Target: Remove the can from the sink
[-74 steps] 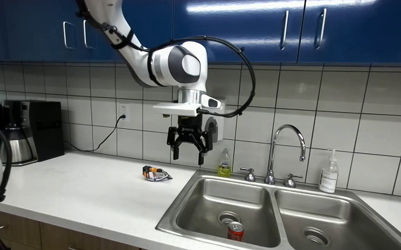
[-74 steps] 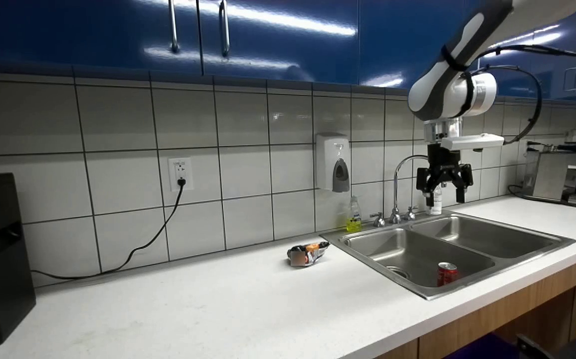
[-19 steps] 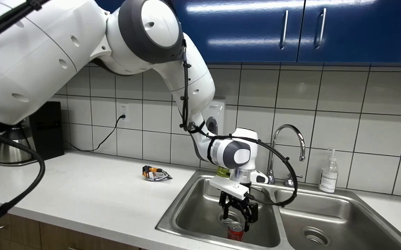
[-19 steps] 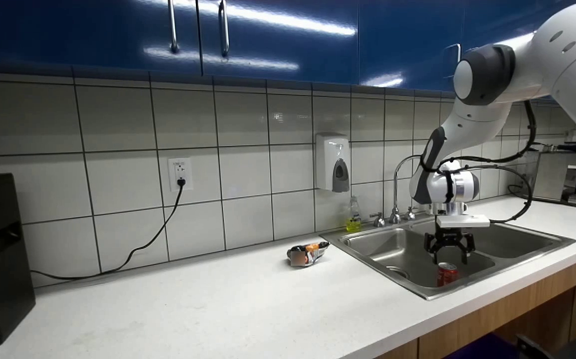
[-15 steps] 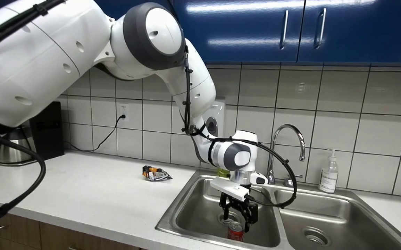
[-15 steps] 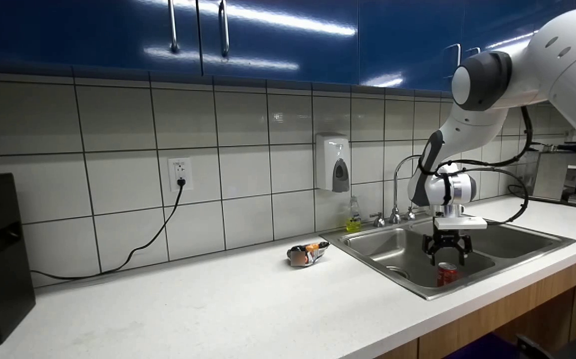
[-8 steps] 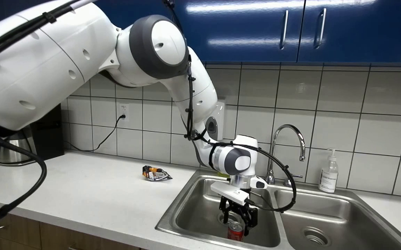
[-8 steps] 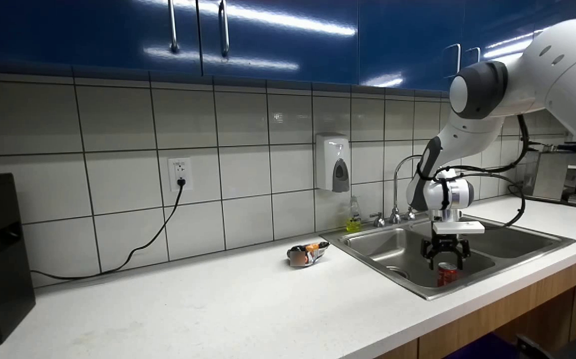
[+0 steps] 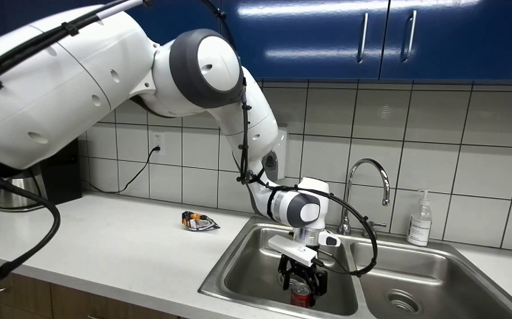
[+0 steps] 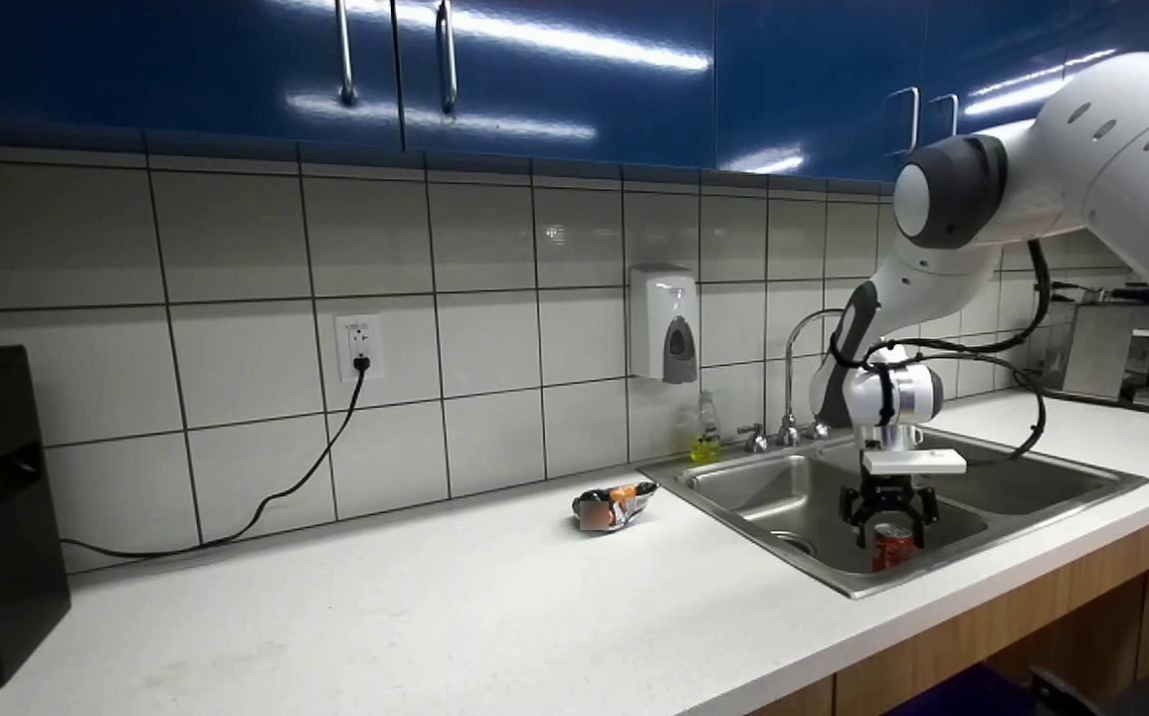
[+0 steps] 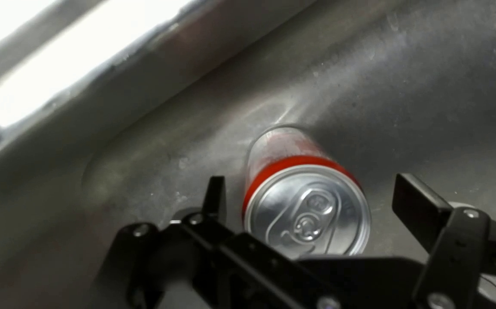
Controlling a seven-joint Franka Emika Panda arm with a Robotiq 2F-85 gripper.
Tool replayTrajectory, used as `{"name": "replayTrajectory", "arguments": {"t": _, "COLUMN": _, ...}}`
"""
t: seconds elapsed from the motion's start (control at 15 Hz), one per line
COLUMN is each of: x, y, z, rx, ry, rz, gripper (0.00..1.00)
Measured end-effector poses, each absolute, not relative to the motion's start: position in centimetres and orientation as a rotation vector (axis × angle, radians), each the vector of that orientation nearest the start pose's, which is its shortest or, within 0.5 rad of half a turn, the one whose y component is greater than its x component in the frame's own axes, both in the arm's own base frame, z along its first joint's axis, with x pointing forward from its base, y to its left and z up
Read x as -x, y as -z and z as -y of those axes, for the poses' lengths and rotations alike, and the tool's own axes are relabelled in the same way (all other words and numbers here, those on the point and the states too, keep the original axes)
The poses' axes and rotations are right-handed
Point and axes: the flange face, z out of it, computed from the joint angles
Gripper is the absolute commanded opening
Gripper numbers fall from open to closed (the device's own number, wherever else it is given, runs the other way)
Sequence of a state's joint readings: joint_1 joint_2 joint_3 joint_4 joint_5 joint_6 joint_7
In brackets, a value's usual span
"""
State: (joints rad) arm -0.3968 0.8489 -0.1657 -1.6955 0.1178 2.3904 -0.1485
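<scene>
1. Holding the gripper (image 9: 299,292) low inside the sink (image 9: 216,283), down in the basin nearer the crumpled packet (image 9: 199,221), and pointing both fingers downward.
2. Holding the jaws apart, straddling the can (image 11: 303,197) with one finger on either side of its top.
3. Leaving a strip of bare steel showing between each finger and the can in the wrist view.
4. Seeing the can standing upright in that same basin, near the drain (image 10: 795,542) and close to the front wall, showing a silvery lid with a pull tab above a red band.
5. Arching the white arm (image 9: 60,88) over the counter (image 9: 118,239) and in front of the blue cabinets (image 9: 309,35).
6. Seeing the crumpled packet lying on the counter near the sink, well apart from the gripper.
7. Seeing the chrome faucet (image 10: 789,398) rising at the back of the sink, with a yellow-green soap bottle (image 10: 705,433) near its base and, in an exterior view, a pump bottle (image 9: 420,223) standing farther along.
8. Seeing a white dispenser (image 10: 664,323) hanging on the tiled wall, and a black plug (image 10: 362,364) sitting in the outlet (image 10: 359,336).
</scene>
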Motion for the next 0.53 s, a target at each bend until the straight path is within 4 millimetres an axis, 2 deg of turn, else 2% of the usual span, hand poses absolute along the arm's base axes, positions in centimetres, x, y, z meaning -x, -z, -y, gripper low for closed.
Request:
{"name": "replayTrajectory", "arguments": {"t": 0.47, "x": -55.03, "y": -9.11, "z": 34.30, "rx": 3.045, "ry": -0.253, "rz": -0.722, "gripper": 1.00}}
{"name": "replayTrajectory", "arguments": {"t": 0.53, "x": -55.03, "y": -9.04, "z": 34.33, "rx": 3.045, "ry": -0.253, "rz": -0.722, "gripper": 0.75}}
